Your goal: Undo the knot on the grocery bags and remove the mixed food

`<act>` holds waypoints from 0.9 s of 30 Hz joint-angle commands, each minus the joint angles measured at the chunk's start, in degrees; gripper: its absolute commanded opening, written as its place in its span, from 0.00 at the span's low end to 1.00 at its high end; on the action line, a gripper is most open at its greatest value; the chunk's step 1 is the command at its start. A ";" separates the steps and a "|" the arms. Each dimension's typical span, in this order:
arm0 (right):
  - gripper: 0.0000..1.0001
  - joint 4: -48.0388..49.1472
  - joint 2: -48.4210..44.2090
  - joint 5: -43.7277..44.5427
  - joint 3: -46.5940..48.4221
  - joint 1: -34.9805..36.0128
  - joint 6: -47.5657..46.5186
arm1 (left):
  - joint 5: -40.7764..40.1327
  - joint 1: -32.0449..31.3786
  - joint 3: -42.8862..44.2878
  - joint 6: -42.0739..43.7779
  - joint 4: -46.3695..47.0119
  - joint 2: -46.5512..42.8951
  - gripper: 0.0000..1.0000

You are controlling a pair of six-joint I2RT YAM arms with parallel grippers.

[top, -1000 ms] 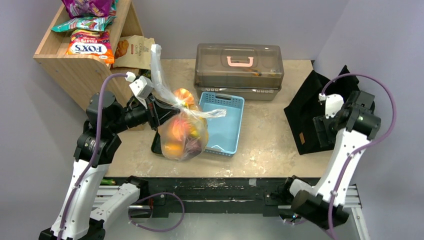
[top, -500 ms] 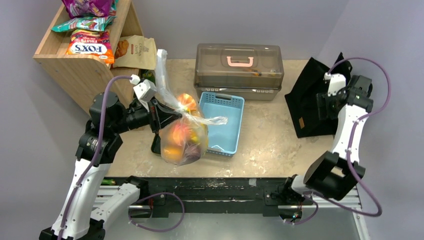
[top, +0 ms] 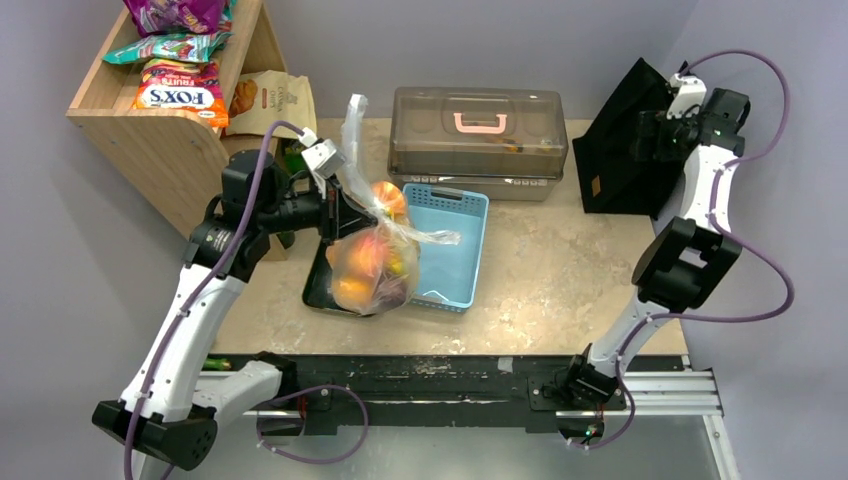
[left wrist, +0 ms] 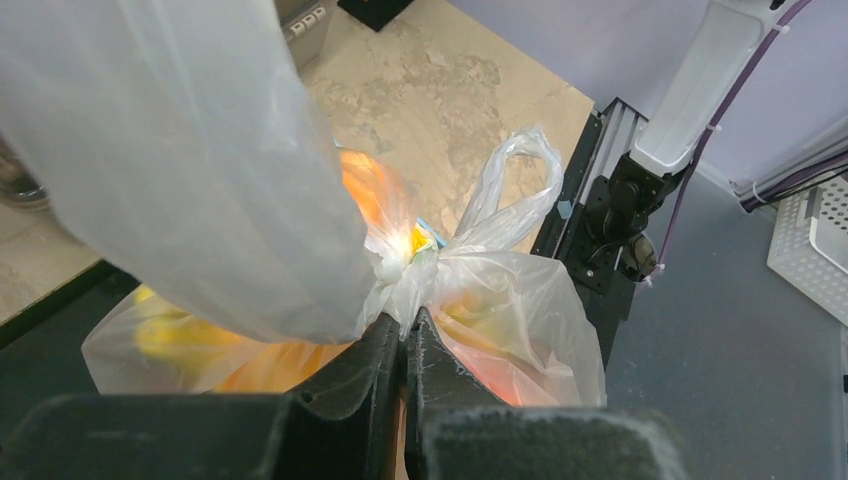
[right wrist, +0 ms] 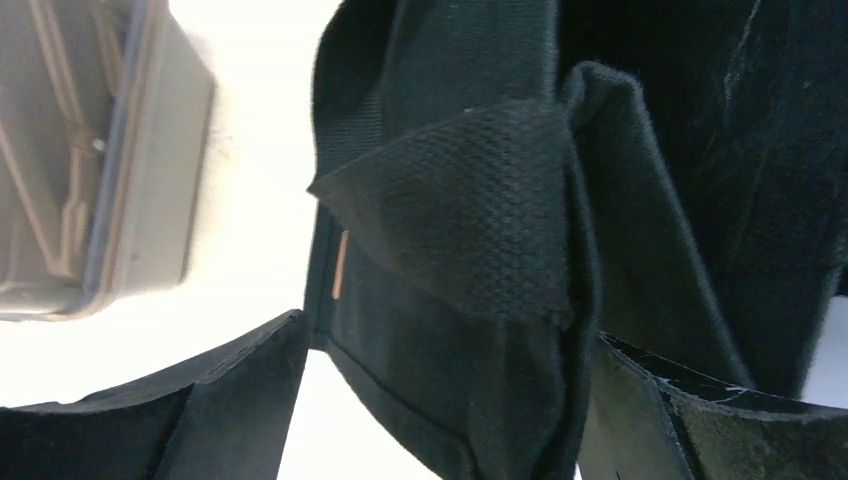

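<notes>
Left wrist view: left claw [left wrist: 404, 325] pressed together on bag [left wrist: 520, 300], pinching the neck just under knot [left wrist: 398, 262]. Reads as a tight whitish twist, not yet undone, with one handle loop [left wrist: 510, 185] trailing right toward basket [top: 456, 196].

Progress: early. Nothing untied, nothing taken out. All food [top: 365, 265] inside bag, seen through the plastic as orange and yellow shapes plus something dark red. Can't pick out bread. Left to do: loosen knot, open neck, unload the pieces. Probably needs the second claw on a loop.

Location of bag: left of centre on worktop [top: 540, 280], over black tray [top: 312, 292], against the left side of basket. Can't tell whether resting or hanging from claw.

Right claw [right wrist: 445, 340]: spread wide at black fabric bag [top: 620, 150], far right. Fold of fabric between the fingers, no squeeze visible. Well apart from knot.

Containers:
- basket: nothing visible in the uncovered part
- tinted box [top: 478, 150], far centre: lid closed, contents unreadable
- wooden shelf [top: 150, 140], far left: snack packets [top: 180, 92]
</notes>
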 commanded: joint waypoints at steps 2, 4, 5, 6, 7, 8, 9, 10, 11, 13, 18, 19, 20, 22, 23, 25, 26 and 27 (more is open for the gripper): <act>0.95 -4.98 -5.64 -8.79 4.95 0.61 1.80 | 2.56 -0.85 6.29 3.10 4.84 1.33 0.00; 0.98 -9.38 -12.32 -10.79 1.29 0.61 -1.04 | 2.84 -1.07 7.80 3.27 5.25 2.18 0.00; 0.99 -12.28 -15.84 -12.49 -0.31 0.61 -3.12 | 2.80 -1.10 8.36 3.17 5.64 2.40 0.00; 0.99 -16.01 -19.12 -14.19 -1.76 0.61 -5.93 | 2.61 -1.14 8.96 2.96 5.90 2.57 0.00; 0.98 -19.38 -22.95 -16.32 -3.33 0.61 -7.89 | 2.45 -1.09 9.40 2.76 6.05 2.49 0.00; 0.97 -23.39 -25.76 -18.46 -4.86 0.61 -10.35 | 2.23 -1.08 9.68 2.31 6.26 2.37 0.00; 0.97 -27.19 -28.41 -20.61 -6.58 0.61 -12.70 | 1.93 -1.07 9.87 1.45 6.66 2.12 0.00; 0.97 -30.73 -30.81 -22.95 -8.59 0.66 -16.04 | 1.77 -1.03 10.13 0.48 6.80 1.95 0.00; 0.96 -34.92 -33.31 -24.82 -10.74 0.88 -20.70 | 1.48 -0.94 10.31 -0.90 7.02 1.75 0.00; 0.94 -42.83 -37.48 -27.06 -16.68 2.29 -31.11 | 1.53 -0.24 11.23 -4.99 7.68 2.20 0.00; 0.83 -36.48 -45.56 -21.46 -37.79 15.51 -37.50 | 2.41 0.50 14.65 -7.89 7.41 3.42 0.00; 0.83 -31.84 -46.33 -19.69 -41.12 18.43 -35.84 | 2.38 0.58 15.14 -7.92 6.91 3.55 0.00; 0.82 -28.52 -46.36 -17.93 -44.11 20.71 -35.52 | 2.52 0.91 15.64 -8.19 6.55 3.78 0.00; 0.81 -22.85 -44.62 -16.56 -48.28 24.11 -37.08 | 2.61 1.83 15.71 -9.72 6.64 3.56 0.00; 0.81 -20.33 -43.33 -16.61 -49.73 25.18 -37.59 | 2.66 2.55 15.44 -10.90 7.01 3.36 0.00; 0.82 -14.31 -40.72 -16.16 -51.48 28.13 -37.49 | 2.90 4.14 14.85 -12.87 7.67 2.93 0.00; 0.83 -11.42 -39.13 -15.50 -51.86 30.19 -36.90 | 2.93 4.94 14.67 -13.41 7.75 2.67 0.00; 0.83 -8.51 -37.41 -14.73 -52.03 32.77 -36.68 | 2.94 5.59 14.57 -13.72 7.60 2.40 0.00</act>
